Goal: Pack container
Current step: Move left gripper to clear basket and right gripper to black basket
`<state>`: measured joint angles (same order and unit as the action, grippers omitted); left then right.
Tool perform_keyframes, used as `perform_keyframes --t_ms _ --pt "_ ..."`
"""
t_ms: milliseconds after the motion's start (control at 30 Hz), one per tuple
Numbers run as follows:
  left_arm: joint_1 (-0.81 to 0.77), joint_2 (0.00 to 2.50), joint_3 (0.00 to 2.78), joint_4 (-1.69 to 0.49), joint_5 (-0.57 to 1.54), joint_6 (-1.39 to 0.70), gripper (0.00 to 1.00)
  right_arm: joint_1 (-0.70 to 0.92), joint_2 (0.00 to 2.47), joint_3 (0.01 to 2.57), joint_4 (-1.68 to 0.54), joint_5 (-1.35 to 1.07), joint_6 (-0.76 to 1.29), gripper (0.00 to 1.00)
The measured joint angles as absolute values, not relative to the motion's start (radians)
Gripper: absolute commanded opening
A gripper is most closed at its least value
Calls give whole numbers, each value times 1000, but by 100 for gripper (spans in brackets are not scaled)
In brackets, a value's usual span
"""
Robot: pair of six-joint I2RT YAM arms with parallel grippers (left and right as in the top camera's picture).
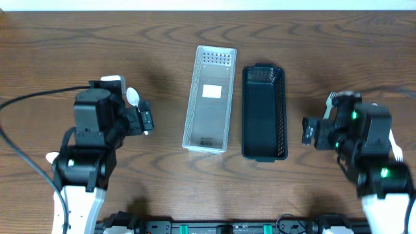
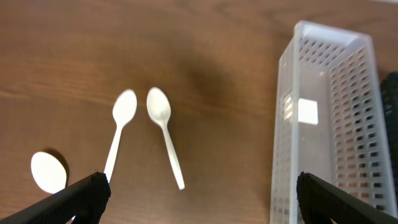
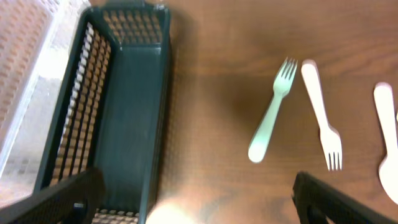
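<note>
left fingers [image 2: 84,196] and right fingers [image 3: 62,199] spread wide, empty. thin spoons [image 2: 163,134] and forks [image 3: 270,115] lie flat, close together on the surface [image 2: 217,62]; a grab might slip or catch two.

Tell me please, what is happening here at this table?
Nothing is packed yet. The white basket and the black basket stand side by side and hold no cutlery. The left gripper hangs open above the spoons, and the right gripper hangs open above the forks. Neither holds anything.
</note>
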<state>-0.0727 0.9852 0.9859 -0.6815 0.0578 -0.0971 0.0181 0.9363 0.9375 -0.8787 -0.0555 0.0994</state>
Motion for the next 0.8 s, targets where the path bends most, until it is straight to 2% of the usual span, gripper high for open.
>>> perform_keyframes --t_ms 33,67,100,133,167,267,400,567,733,800 --pt "-73 999 987 -690 58 -98 98 18 979 983 -910 -56 99 99" --pt "-73 1013 988 -699 59 -98 98 18 1019 1021 -933 -56 99 93" --pt "-73 1026 988 -707 65 -100 98 18 1046 1042 -942 -55 97 80" --pt "-73 1036 988 -711 70 -101 99 18 1076 1058 -946 -56 96 71" --pt "-73 1046 988 -714 73 -101 95 18 1098 1064 -949 -55 93 64" --pt "-73 1077 988 -715 83 -107 75 18 1175 1064 -959 -52 102 53" --pt "-73 1128 988 -731 87 -109 54 18 1263 1048 -958 -52 108 38" --pt "-73 1216 988 -732 93 -110 36 18 1357 1043 -950 -52 120 35" --pt "-73 1309 988 -721 107 -106 27 18 1431 1042 -930 -52 121 33" --pt "-73 1350 988 -703 128 -105 22 18 1465 1042 -917 -52 122 29"
